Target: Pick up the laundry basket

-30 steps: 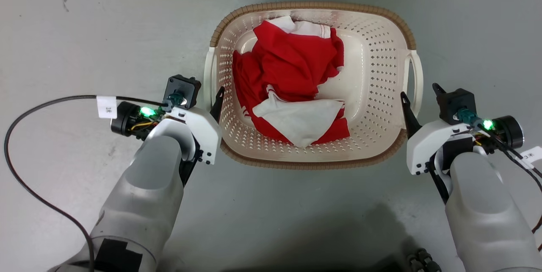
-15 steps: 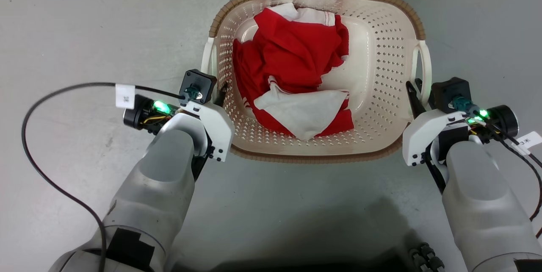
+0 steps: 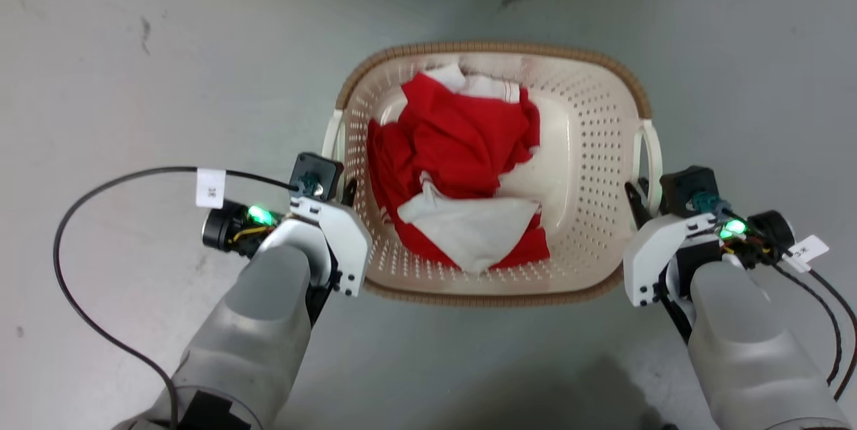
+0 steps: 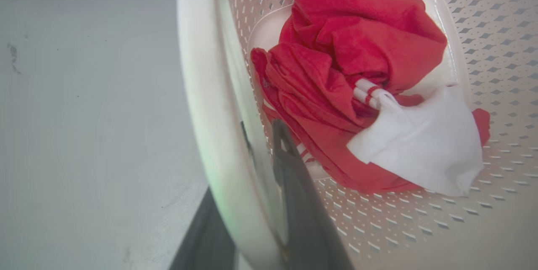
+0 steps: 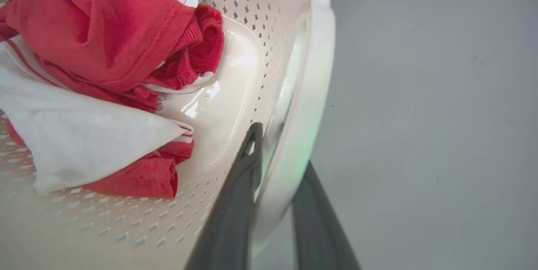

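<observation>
— Where was the laundry basket (image 3: pixel 602 149)?
— Straight ahead, between our arms. Our left gripper (image 3: pixel 340 190) was clamped on its left handle (image 3: pixel 330 142), our right gripper (image 3: pixel 639 187) on its right handle (image 3: pixel 655 149).

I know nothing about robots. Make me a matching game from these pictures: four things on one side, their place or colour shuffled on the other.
1 left pincer
2 right pincer
3 red garment
4 laundry basket rim

a brown
b around the right handle
c crumpled inside the basket
d around the left handle

Pairs: 1-d, 2-b, 3-c, 4-a
</observation>
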{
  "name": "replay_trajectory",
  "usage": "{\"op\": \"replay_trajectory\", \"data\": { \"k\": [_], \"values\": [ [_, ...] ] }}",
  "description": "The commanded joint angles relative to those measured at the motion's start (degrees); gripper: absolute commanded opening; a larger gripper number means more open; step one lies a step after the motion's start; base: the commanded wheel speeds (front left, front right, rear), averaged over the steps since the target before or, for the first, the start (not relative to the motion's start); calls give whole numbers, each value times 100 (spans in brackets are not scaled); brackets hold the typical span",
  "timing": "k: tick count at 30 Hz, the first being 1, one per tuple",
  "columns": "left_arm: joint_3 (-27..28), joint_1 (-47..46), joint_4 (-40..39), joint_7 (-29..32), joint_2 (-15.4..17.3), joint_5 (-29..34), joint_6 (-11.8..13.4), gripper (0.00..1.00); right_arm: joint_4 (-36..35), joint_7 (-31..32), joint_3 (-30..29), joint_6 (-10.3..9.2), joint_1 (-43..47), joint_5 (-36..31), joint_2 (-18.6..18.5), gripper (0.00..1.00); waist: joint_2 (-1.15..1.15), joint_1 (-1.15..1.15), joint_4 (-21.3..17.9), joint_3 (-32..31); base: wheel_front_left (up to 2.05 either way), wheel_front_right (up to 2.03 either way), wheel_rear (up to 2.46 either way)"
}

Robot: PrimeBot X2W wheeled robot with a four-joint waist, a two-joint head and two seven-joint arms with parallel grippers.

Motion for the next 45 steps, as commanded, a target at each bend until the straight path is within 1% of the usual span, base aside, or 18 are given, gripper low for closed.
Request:
{"op": "replay_trajectory", "data": {
  "k": [1, 11, 17, 25, 33, 41, 45],
  "values": [
    [-72, 121, -1, 31, 29, -32, -28, 0, 63, -11, 35, -12, 66, -19, -96, 0, 0, 0, 42, -342, 0, 0, 0],
    [-354, 789, 23, 406, 76, -528, -29, 0, 657, 12, 202, -12, 379, 87, -98, 0, 0, 0, 193, -1509, 0, 0, 0],
    [-547, 1229, 27, 687, 81, -804, -29, 0, 806, 87, 487, -13, 681, 253, -100, 0, 0, 0, 276, -2233, 0, 0, 0],
    [-805, 1729, 25, 1029, 113, -1165, -24, 0, 885, 334, 1087, -12, 1193, 694, -98, 0, 0, 0, 344, -3217, 0, 0, 0],
    [-1070, 2189, 11, 1375, 175, -1505, -24, 0, 906, 652, 1777, -12, 1721, 1315, -96, 0, 0, 0, 342, -4153, 0, 0, 0],
    [-1376, 2423, -156, 1970, 272, -1897, -24, 0, 758, 1143, 2602, -9, 1928, 1994, -89, 0, 0, 0, 269, -4587, 0, 0, 0],
    [-1522, 2430, -252, 2200, 338, -2075, -24, 0, 710, 1373, 2896, -9, 1944, 2261, -86, 0, 0, 0, 245, -4731, 0, 0, 0]
  ]
}}
